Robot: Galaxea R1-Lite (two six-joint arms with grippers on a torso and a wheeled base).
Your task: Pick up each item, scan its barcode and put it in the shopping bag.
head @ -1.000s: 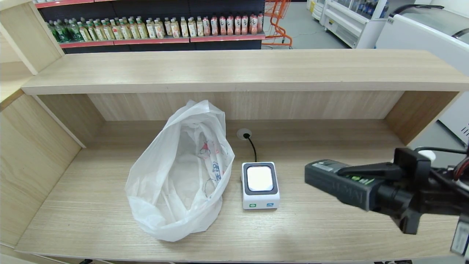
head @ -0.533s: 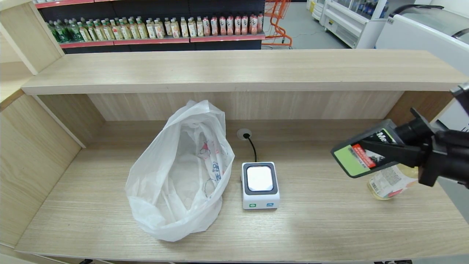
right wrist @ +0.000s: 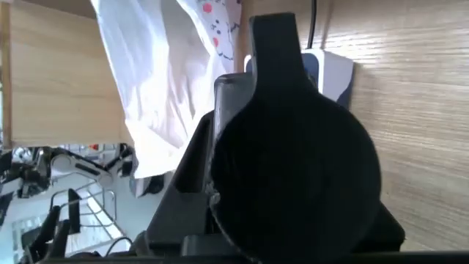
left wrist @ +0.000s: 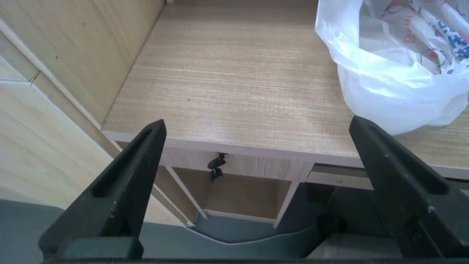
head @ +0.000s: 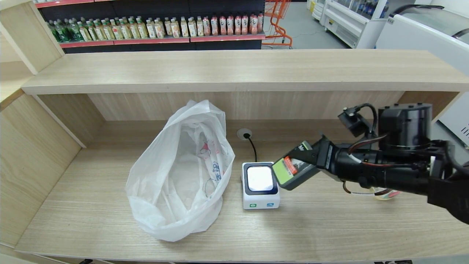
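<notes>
The shopping bag (head: 179, 172), white thin plastic, stands on the desk (head: 329, 227) left of centre, its mouth gaping upward and its walls slumped. Just beside it on the right sits the white scanner (head: 260, 185), its glass window facing up. The item in hand, a dark box (head: 293, 170) with a green and red label, hangs tilted over the scanner's right edge, clamped in the right tool (head: 311, 159). The left tool (left wrist: 258, 125) is spread wide and empty at the desk's near edge, close to the bag. A bottle (head: 383, 193) lies on the desk, mostly hidden under the right arm.

The risks, as I judge them: the label face seems turned up and away from the window, so the scan may fail. Lowering could knock the box's corner on the scanner. The limp bag rim may fold shut at the drop.
</notes>
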